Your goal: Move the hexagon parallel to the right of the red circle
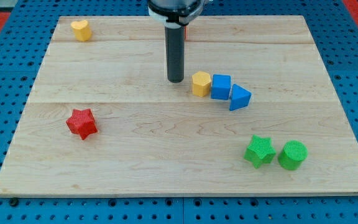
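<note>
The yellow hexagon [201, 83] lies near the middle of the wooden board [135, 174]. It touches a blue cube [220, 86] on its right. My tip [175, 80] stands just to the left of the hexagon, with a small gap between them. A thin sliver of red [186, 32] shows at the right edge of the rod near the view's top. Its shape is hidden by the rod.
A blue triangular block [240, 98] touches the cube's right side. A red star [82, 122] is at the left, a yellow heart [81, 29] at the top left. A green star [259, 151] and a green cylinder [292, 155] sit at the bottom right.
</note>
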Controlling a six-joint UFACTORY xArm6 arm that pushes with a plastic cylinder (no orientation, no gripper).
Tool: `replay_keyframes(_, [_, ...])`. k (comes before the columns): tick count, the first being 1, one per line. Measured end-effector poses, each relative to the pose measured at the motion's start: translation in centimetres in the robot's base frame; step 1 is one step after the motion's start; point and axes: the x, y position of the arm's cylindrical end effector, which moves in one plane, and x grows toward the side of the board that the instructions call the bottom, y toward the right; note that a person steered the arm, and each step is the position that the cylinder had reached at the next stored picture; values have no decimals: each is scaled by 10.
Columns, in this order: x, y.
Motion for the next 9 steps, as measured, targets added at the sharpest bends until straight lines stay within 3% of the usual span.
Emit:
replay_keyframes(1, [38, -10])
replay_keyframes(2, [28, 31])
replay_keyframes(3, [-10, 109])
replay_keyframes(4, [-69, 138])
replay_keyframes(5, [-47, 143])
replay_keyframes(7, [35, 58])
replay_keyframes(8, [-2, 51])
replay_keyframes(9, [-52, 131])
